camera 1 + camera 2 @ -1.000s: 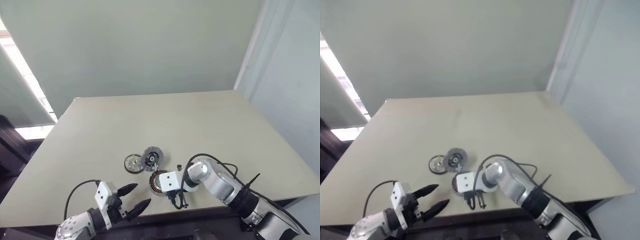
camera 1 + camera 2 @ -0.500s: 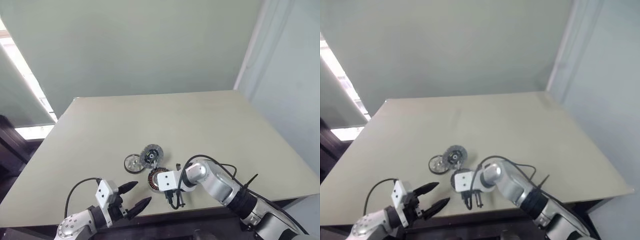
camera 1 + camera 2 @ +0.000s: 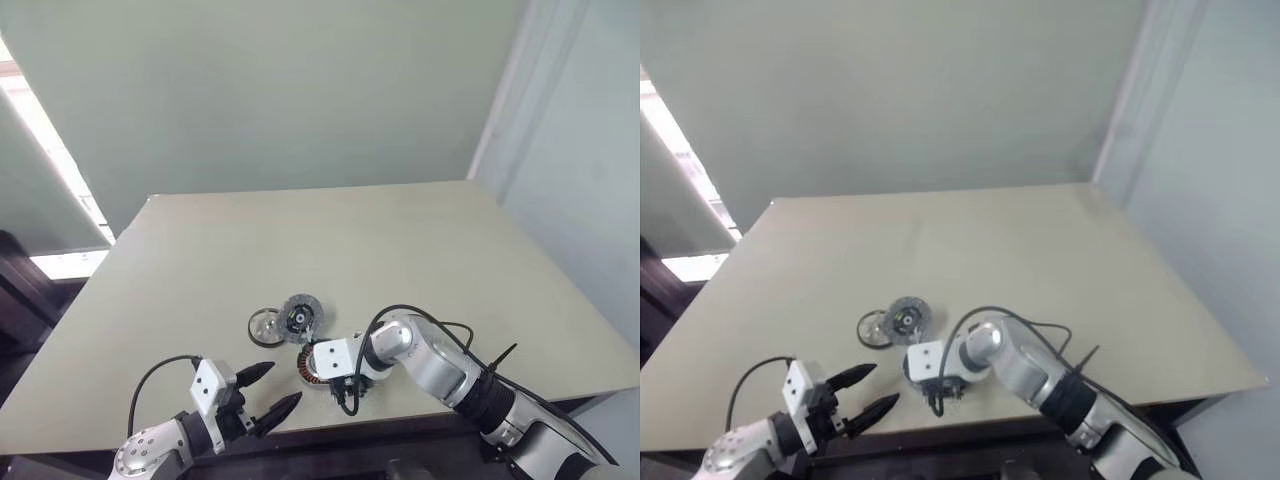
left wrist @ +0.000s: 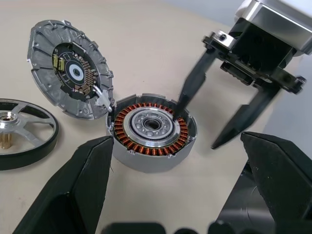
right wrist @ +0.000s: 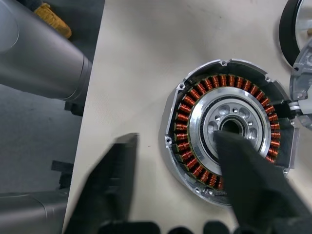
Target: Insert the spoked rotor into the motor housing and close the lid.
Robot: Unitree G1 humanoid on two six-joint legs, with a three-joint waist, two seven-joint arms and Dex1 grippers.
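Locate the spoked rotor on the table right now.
The spoked rotor lies flat near the table's front edge, just left of the lid and motor housing.

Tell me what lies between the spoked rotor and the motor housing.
In the left wrist view, the lid stands tilted between the spoked rotor and the motor housing, its lower edge against the housing's rim.

You've got three motor parts on one table [image 3: 420, 250]: one motor housing [image 4: 152, 130] with its single ring of copper windings, one lid [image 4: 70, 75] propped up against it, and one spoked rotor [image 4: 19, 131] lying flat. So that's one of each, no spares. You've also got two grippers, the left gripper [image 3: 267, 390] and the right gripper [image 4: 217, 109], with two black fingers apiece, four fingers total.
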